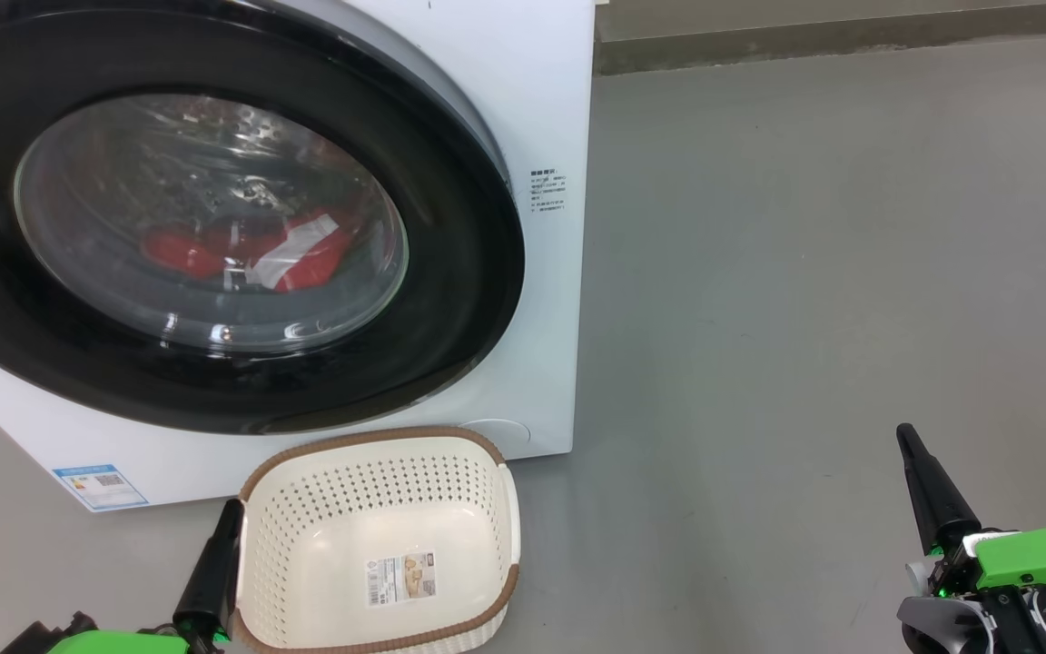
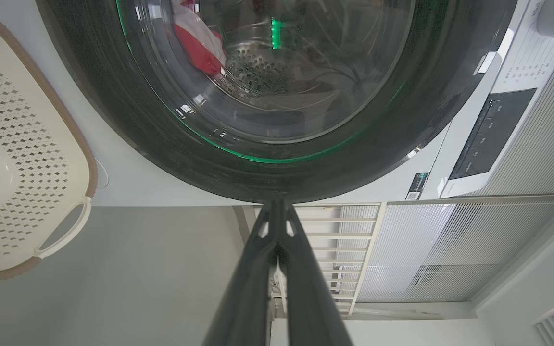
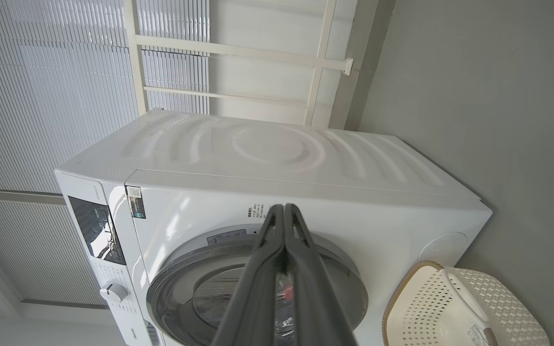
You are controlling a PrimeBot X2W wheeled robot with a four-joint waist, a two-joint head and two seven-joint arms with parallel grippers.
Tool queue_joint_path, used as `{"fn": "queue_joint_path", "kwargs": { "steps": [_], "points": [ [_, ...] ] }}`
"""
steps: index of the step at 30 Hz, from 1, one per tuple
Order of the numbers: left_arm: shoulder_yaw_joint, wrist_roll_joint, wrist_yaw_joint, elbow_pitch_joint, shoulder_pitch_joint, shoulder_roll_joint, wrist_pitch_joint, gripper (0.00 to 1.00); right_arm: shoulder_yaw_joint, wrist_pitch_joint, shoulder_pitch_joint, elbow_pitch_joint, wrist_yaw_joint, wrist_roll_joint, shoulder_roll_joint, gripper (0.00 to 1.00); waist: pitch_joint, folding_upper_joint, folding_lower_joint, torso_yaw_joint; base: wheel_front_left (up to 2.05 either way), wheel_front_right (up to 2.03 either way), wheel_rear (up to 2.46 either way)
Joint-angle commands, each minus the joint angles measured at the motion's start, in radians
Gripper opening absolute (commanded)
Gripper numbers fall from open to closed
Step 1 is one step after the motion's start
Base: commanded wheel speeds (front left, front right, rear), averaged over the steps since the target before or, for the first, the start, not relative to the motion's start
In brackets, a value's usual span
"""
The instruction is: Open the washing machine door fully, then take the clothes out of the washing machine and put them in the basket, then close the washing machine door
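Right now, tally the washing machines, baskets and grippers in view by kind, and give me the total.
Washing machine: 1
Basket: 1
Grippers: 2, the left gripper and the right gripper
Total: 4

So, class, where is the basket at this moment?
The basket sits on the floor at the head view's lower left, in front of the washing machine and below its door, left hand beside its left rim.
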Motion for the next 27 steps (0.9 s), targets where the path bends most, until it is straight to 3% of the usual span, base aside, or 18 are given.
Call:
{"fn": "queue_joint_path", "kwargs": {
  "steps": [1, 27],
  "points": [
    [0.035, 0.008, -0.007, -0.019, -0.039, 0.014, 0.005, 0.0, 0.017, 0.004, -0.04, -0.029, 0.012, -0.005, -0.009, 0.0, 0.0, 0.0, 0.0, 0.0, 0.0, 0.0, 0.0],
    [0.043, 0.014, -0.007, -0.019, -0.04, 0.009, 0.011, 0.0, 0.01, 0.009, -0.041, -0.028, 0.012, -0.01, -0.004, 0.0, 0.0, 0.0, 0.0, 0.0, 0.0, 0.0, 0.0]
  ]
}}
